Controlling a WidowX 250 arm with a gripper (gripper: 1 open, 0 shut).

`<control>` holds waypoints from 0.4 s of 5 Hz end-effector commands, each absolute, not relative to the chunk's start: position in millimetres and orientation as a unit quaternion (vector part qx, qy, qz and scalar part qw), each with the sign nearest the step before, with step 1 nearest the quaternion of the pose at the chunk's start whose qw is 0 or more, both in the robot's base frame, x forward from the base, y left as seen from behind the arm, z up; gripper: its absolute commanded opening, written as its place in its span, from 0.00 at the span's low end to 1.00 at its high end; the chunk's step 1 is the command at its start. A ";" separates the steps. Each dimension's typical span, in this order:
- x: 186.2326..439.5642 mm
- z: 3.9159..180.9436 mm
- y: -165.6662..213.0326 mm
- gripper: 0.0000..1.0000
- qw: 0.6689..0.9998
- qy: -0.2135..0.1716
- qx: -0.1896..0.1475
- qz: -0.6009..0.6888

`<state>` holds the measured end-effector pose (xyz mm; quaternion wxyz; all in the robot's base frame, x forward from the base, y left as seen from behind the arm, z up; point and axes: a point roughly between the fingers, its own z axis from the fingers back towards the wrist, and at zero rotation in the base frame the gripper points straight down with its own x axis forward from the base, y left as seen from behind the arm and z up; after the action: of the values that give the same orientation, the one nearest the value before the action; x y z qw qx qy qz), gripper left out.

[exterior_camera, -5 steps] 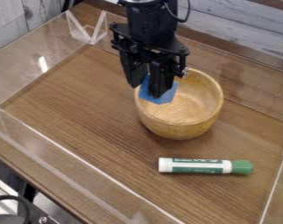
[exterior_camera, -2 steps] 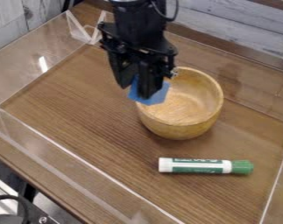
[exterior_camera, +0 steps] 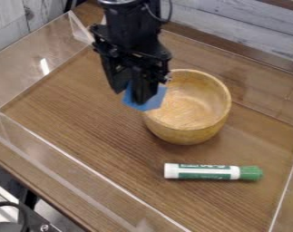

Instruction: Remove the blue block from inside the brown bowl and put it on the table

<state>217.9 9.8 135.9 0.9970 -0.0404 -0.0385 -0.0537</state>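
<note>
A: The blue block (exterior_camera: 149,100) hangs pinched between the closed jaws of the gripper (exterior_camera: 142,93), in the air above the rim of the brown bowl (exterior_camera: 191,122) at about nine o'clock from the bowl's centre.

B: So it's out of the bowl?

A: Yes. A second ago it was held low over the pale inside of the bowl; now it has slid toward nine o'clock and sits over the rim, nearly past it. The first half of the job looks done.

B: Anything else different?

A: Only the arm and block. The bowl and the marker (exterior_camera: 211,171), lying at six o'clock from it, have stayed put.

B: What's left?

A: I'd say carrying on over bare table (exterior_camera: 63,118) at nine o'clock, lowering, then letting go.
</note>
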 end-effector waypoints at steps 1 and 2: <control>215.6 140.8 16.6 0.00 0.997 -0.057 -0.031 -0.051; 211.8 135.6 23.0 0.00 0.997 -0.056 -0.027 -0.048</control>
<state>209.2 20.6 125.1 0.9978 -0.0348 -0.0322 -0.0463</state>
